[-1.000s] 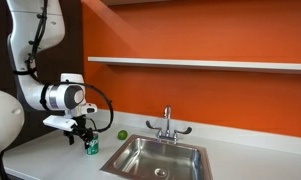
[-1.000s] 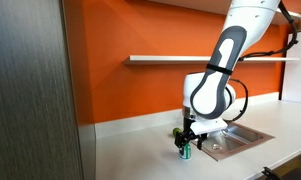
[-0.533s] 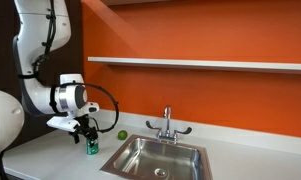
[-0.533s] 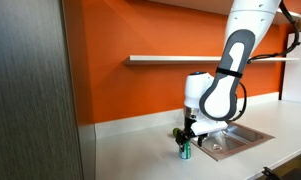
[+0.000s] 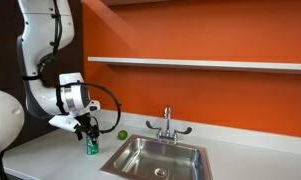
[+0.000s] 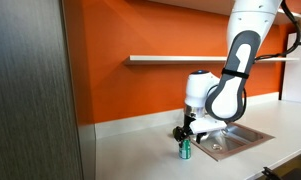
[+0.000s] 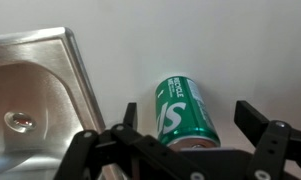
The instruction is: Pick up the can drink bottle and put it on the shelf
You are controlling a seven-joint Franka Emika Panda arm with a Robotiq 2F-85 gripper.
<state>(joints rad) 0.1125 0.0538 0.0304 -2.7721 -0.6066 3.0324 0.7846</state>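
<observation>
The gripper (image 7: pixel 186 112) is hovering over the small green cylindrical drink can (image 7: pixel 184 114), fingers (image 7: pixel 258 122) spread apart either side. Next up, I'd say: lowering, clamping, then lifting to the long white wall shelf (image 5: pixel 200 64).

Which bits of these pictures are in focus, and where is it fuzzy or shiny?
Wrist view: the can drink bottle is sharp enough to show its lettering, the dark fingers close to the lens look soft, and the steel sink shows pale glare. In an exterior view, the white robot body at the edge is blurred.
</observation>
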